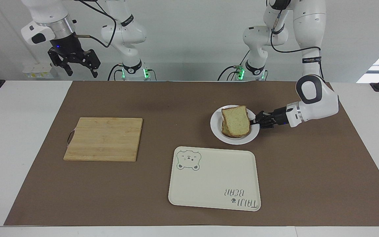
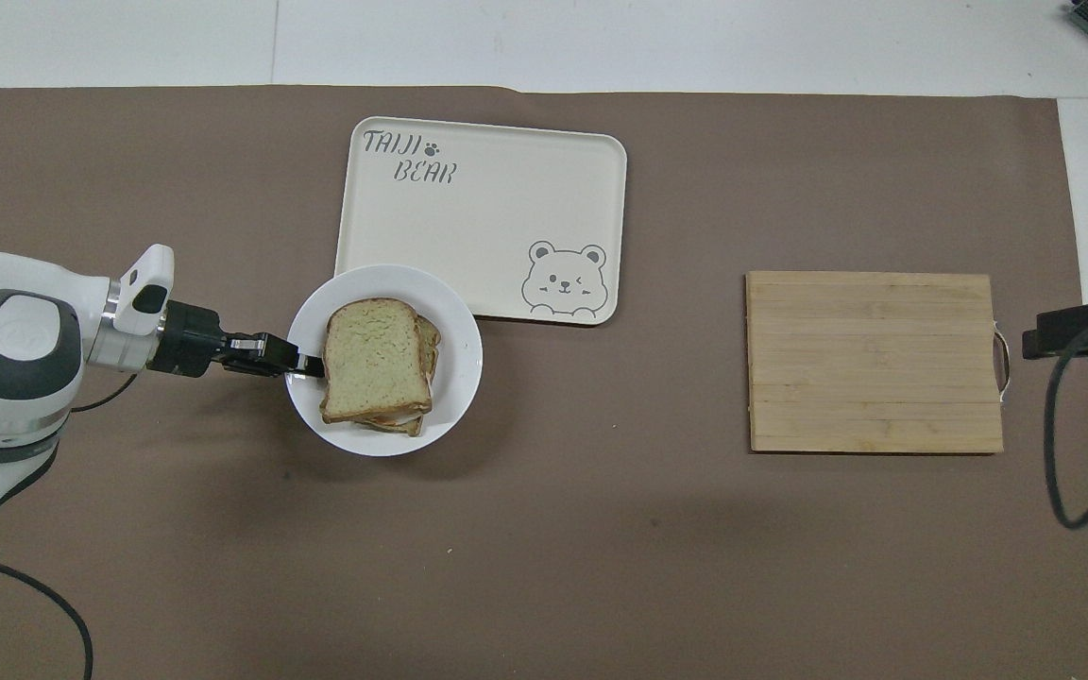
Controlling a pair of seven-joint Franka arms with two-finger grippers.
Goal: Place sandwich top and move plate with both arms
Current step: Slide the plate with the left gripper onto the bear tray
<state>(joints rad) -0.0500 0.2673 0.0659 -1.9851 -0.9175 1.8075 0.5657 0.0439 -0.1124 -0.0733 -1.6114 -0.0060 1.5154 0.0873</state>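
Note:
The sandwich top (image 1: 236,121) (image 2: 376,357), a pale slice with a brown crust, lies on a stack of bread on the small white plate (image 1: 217,130) (image 2: 459,378). My left gripper (image 1: 252,122) (image 2: 303,364) comes in low from the left arm's end and is shut on the plate's rim. The plate seems lifted a little off the brown mat, and in the overhead view its edge overlaps the nearest corner of the cream tray (image 1: 209,184) (image 2: 506,208). My right gripper (image 1: 74,64) hangs open, high over the right arm's end, holding nothing.
The cream tray with the bear drawing lies farther from the robots than the plate and has nothing on it. A wooden cutting board (image 1: 105,138) (image 2: 875,359) lies toward the right arm's end of the mat.

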